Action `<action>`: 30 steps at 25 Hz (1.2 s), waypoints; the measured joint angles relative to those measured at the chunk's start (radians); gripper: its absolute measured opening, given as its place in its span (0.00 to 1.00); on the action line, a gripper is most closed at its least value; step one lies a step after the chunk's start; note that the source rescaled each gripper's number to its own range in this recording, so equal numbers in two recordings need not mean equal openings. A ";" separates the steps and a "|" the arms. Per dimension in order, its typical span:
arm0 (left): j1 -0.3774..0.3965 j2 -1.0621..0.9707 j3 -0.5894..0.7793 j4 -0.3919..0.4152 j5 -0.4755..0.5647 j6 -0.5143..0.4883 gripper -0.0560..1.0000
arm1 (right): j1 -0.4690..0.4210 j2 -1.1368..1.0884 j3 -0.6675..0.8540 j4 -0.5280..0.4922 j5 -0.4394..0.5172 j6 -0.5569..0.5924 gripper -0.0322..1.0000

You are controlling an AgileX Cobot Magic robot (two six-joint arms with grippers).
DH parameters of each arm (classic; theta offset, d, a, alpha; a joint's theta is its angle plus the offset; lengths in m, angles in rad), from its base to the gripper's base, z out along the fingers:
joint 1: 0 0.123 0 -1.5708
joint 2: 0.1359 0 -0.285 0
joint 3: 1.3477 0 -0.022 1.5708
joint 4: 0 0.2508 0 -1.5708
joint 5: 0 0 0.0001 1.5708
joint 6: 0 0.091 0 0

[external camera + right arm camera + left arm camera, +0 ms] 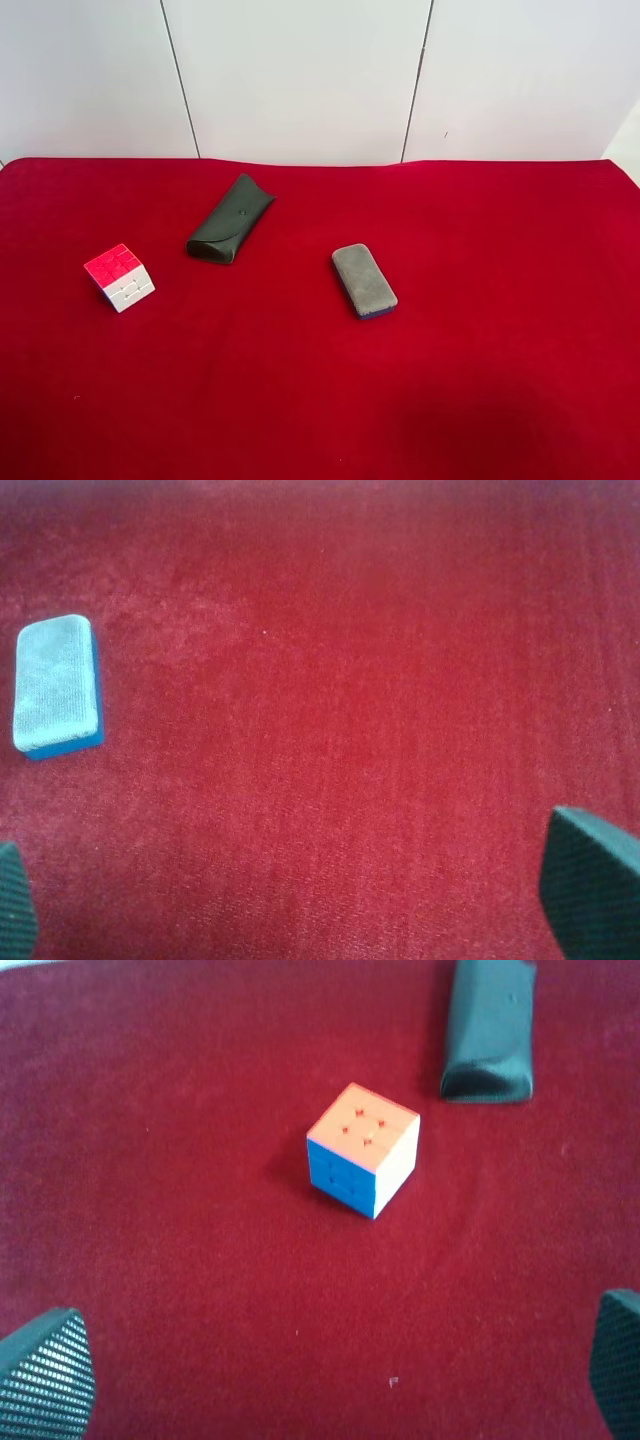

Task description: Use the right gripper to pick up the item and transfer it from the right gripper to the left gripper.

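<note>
The puzzle cube point(120, 277) sits on the red cloth at the exterior high view's left, red face up, white sides showing. It also shows in the left wrist view point(362, 1160) with red, blue and white faces. The left gripper point(330, 1380) is open and empty, hovering above the cloth short of the cube, with one fingertip point(45, 1380) at each lower corner. The right gripper point(305, 910) is open and empty over bare cloth, with one fingertip point(595, 895) showing clearly. The cube is out of the right wrist view. Neither arm shows in the exterior high view.
A dark green glasses case point(231, 232) lies behind and to the right of the cube; its end shows in the left wrist view point(488, 1030). A grey oblong eraser point(364, 281) lies mid-table and shows in the right wrist view point(57, 683). A white wall point(300, 80) backs the table.
</note>
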 joint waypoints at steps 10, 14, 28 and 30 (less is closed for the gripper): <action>0.000 0.010 0.010 0.002 0.000 -0.007 1.00 | 0.000 0.000 0.000 0.001 0.000 0.000 1.00; 0.000 0.010 0.010 0.002 0.000 -0.007 1.00 | 0.000 0.000 0.000 0.001 0.000 0.000 1.00; 0.000 0.010 0.010 0.002 0.000 -0.008 1.00 | 0.000 0.000 0.000 0.001 0.000 0.000 1.00; 0.000 0.010 0.010 0.002 0.000 -0.008 1.00 | 0.000 0.000 0.000 0.001 0.000 0.000 1.00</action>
